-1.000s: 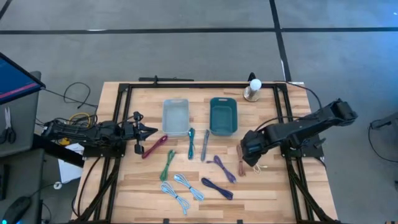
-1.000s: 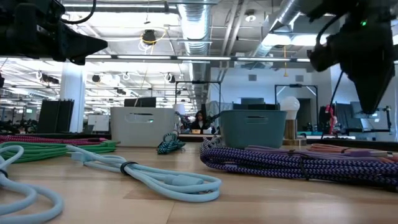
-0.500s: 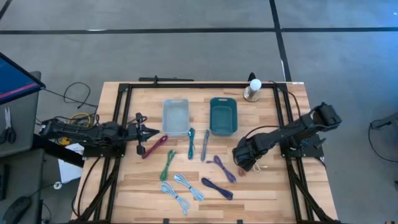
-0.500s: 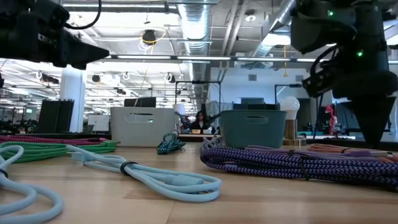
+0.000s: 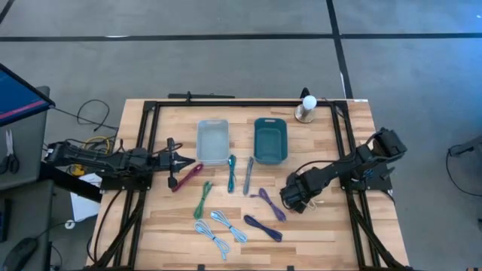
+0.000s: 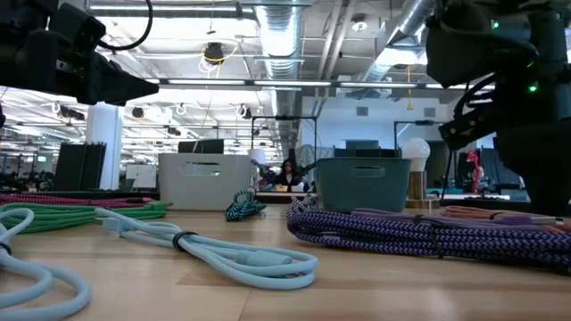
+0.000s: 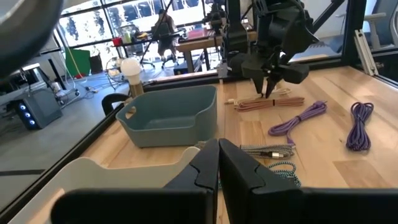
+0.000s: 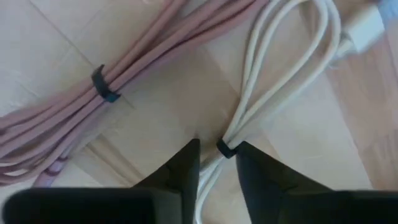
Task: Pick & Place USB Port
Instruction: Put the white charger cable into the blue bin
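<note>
- The right gripper is low over the table, and its two dark fingers stand at either side of a white cable, just at the small black tie of this cable. The fingers are a little apart; if they already press the cable I cannot tell.
- In the right wrist view the white cable is a folded bundle, with its pale plug in the upper right corner of the frame.
- Just beside it, in the upper left of that frame, lies a pink cable, also bound with a dark tie.
- In the high view the right gripper is in the lower right part of the wooden table, right of a purple cable.
- The left gripper is at the left edge of the table, above a magenta cable. Its fingers are pressed together with nothing between them.
- Two bins stand in the upper middle of the table: a grey bin and, to its right, a teal bin.
- More cables lie below the bins: a green one, light blue ones and a dark purple one.
</note>
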Controlling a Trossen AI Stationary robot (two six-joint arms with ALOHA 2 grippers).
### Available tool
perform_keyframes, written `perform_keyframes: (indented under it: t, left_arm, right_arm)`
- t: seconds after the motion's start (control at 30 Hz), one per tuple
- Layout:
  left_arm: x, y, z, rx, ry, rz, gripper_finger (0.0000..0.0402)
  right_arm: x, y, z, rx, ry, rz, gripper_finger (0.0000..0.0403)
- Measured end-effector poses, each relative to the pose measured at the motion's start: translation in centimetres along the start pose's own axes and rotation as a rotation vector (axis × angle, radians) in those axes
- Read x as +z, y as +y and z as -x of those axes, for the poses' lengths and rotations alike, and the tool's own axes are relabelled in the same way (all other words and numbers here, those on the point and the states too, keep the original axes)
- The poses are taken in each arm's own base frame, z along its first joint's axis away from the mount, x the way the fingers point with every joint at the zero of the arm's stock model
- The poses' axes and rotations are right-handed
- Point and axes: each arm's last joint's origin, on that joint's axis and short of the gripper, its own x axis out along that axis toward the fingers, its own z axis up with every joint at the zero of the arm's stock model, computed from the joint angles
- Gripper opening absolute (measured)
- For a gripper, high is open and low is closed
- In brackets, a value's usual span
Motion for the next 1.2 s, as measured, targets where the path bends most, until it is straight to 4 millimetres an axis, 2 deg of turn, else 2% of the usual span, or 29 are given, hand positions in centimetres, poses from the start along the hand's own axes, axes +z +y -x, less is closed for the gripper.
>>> perform_keyframes:
  t: [0.2,0.43,0.57,0.73,0.93,1.07,1.2]
  left_arm:
    - [0.0,0.0,0.0,0.0,-0.002,0.001,0.0012]
    - [0.1,0.0,0.0,0.002,-0.006,0.002,0.0012]
    - [0.1,0.0,0.0,0.001,-0.007,0.002,0.0012]
    - [0.1,0.0,0.0,0.002,-0.008,0.002,0.0012]
    - [0.1,0.0,0.0,0.003,-0.01,0.003,0.0012]
    - [0.1,0.0,0.0,0.003,-0.012,0.003,0.0012]
    - [0.1,0.0,0.0,0.004,-0.014,0.004,0.0012]
  right_arm:
    - [-0.1,-0.4,0.5,0.007,-0.028,0.01,0.0012]
    - [-0.3,-0.9,1.3,0.008,-0.035,0.041,0.0008]
    - [-0.4,-1.7,2.6,0.053,-0.057,0.043,0.0006]
    - [-0.2,-3.1,5.3,0.142,-0.171,0.012,0.0003]
    - [0.5,-5.0,10.2,0.242,-0.381,-0.001,0.0002]
    - [1.2,-6.1,13.0,0.241,-0.529,-0.011,0.0001]
    - [2.2,-6.7,14.9,0.199,-0.628,0.003,0.0001]
